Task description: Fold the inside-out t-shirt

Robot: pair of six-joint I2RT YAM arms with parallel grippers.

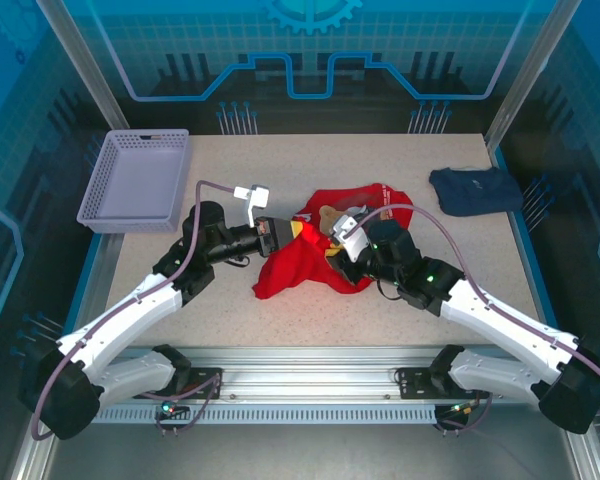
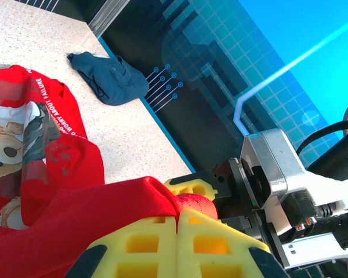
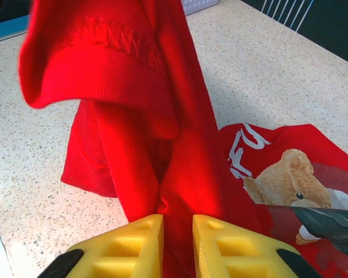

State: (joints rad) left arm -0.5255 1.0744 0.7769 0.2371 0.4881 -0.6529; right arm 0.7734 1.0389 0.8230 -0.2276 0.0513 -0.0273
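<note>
Counting from the left in the overhead view: one lavender mesh basket [image 1: 135, 180] sat at the far left corner of the speckled table [image 1: 280, 160], well apart from everything else.

Next came the first of two arms. The left gripper [image 1: 292, 232] reached in sideways toward the table's middle. In its own wrist view the left gripper [image 2: 177, 219] had its two yellow fingers [image 2: 142, 243] pressed together, clenched on a fold of the inside-out t-shirt [image 2: 64, 214], whose red cloth bunched over the fingertips.

One inside-out t-shirt [image 1: 300, 270] lay crumpled at the centre of the table, between the two grippers, part of it lifted off the surface and part resting flat. One printed graphic, a tan bear [image 1: 327, 213] with white lettering beside it, faced up on the flat part; the same bear [image 2: 6, 147] showed at the left edge of the left wrist view.

To the right, the right gripper [image 1: 335, 250] met the cloth from the other side. Seen from its wrist, the right gripper [image 3: 178, 223] had both yellow fingers [image 3: 136, 237] closed on a hanging strip of the t-shirt [image 3: 122, 75], red cloth filling the narrow gap between them. The bear [image 3: 284, 176] lay on the table beyond.

Farthest right, one dark navy garment [image 1: 475, 190] sat in a loose heap near the table's far right edge, apart from the red shirt; the left wrist view showed this navy garment [image 2: 110, 78] too.
</note>
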